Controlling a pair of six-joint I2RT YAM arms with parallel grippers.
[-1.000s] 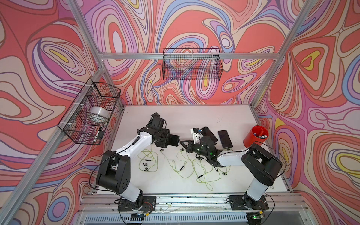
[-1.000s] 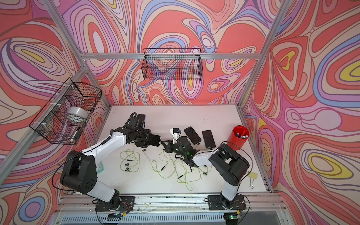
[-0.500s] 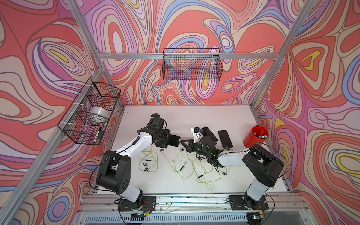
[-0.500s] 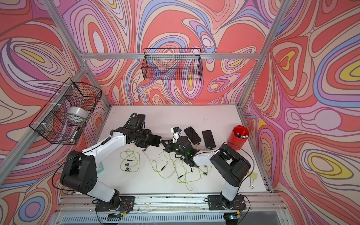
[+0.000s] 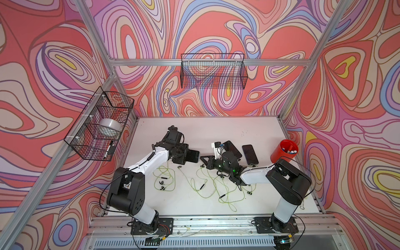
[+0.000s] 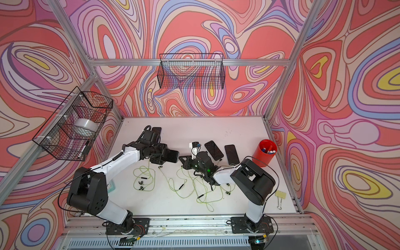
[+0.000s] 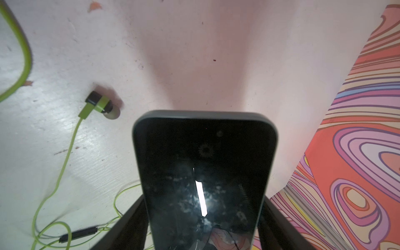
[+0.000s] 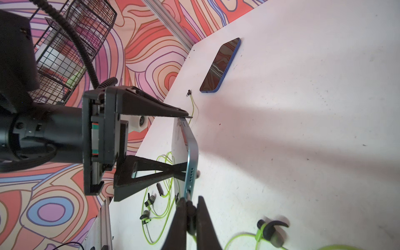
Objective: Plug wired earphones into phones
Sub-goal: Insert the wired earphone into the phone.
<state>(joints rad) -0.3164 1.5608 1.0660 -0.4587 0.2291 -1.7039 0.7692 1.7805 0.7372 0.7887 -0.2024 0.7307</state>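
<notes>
My left gripper (image 5: 190, 156) (image 7: 204, 199) is shut on the long sides of a phone (image 7: 203, 164) (image 5: 194, 156), holding it above the table with its end towards the right arm. In the right wrist view the phone's blue edge (image 8: 191, 164) sits between the left gripper's fingers (image 8: 151, 166). My right gripper (image 8: 190, 202) (image 5: 203, 159) is shut on an earphone plug (image 8: 190, 211), whose tip is at the port in that edge. Two more phones (image 5: 232, 148) (image 5: 250, 154) lie flat behind the right arm. Yellow-green earphones (image 5: 207, 184) (image 5: 165, 179) lie tangled on the table.
Another phone (image 6: 156, 130) lies behind the left arm at the back left. A red cup (image 5: 283, 153) with markers stands at the right. A small white block (image 5: 216, 147) sits on my right arm. Wire baskets (image 5: 101, 127) (image 5: 213, 73) hang on the walls. A binder clip (image 6: 280, 195) lies front right.
</notes>
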